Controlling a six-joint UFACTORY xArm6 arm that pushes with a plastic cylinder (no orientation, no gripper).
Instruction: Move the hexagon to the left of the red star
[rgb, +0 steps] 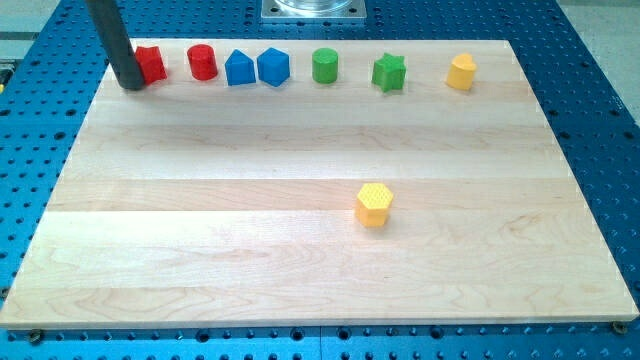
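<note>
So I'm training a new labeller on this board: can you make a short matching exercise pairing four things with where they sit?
Things:
1. yellow hexagon
2. my tip
3. green star
4. red cylinder

Places:
A. top row, between red star and blue blocks
B. alone, lower middle
C. against the red star's left side
D. top row, right of the green cylinder

Pairs: 1-B, 2-C, 3-D, 4-A
</note>
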